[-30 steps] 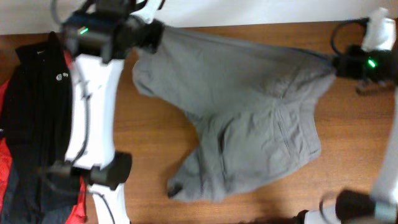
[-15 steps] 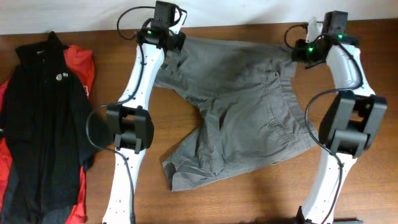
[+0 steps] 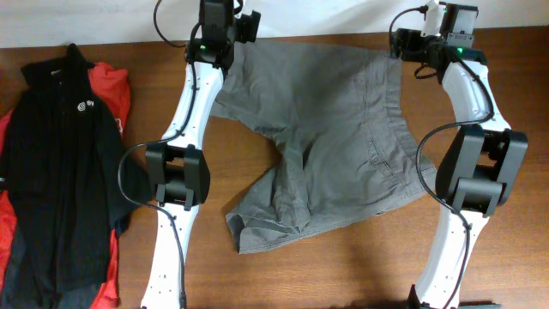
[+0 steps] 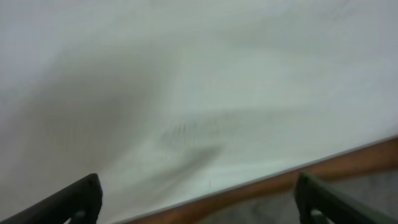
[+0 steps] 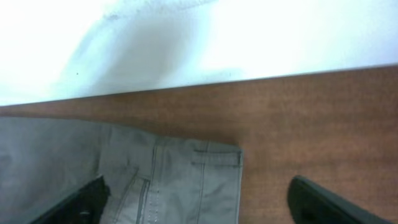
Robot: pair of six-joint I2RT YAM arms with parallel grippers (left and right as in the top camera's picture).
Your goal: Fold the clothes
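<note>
The clothes, grey shorts [image 3: 334, 137], lie spread on the wooden table [image 3: 232, 180], waistband to the right and one leg bunched toward the front [image 3: 266, 225]. At the shorts' far left corner my left gripper [image 3: 247, 26] is open; in the left wrist view its fingers [image 4: 79, 200] stand wide apart with only a sliver of grey cloth [image 4: 273, 210] below them. My right gripper [image 3: 403, 43] is open over the far right waistband corner. The right wrist view shows that corner [image 5: 180, 174] lying flat between the spread fingers [image 5: 320, 202], untouched.
A black jacket [image 3: 60, 172] lies over a red garment [image 3: 116, 94] at the table's left end. A white wall [image 5: 199, 37] rises just behind the table's far edge, close to both grippers.
Both grippers have let go of the shorts and opened. The arms have drawn back toward the far edge, and the shorts have settled flatter on the table.
</note>
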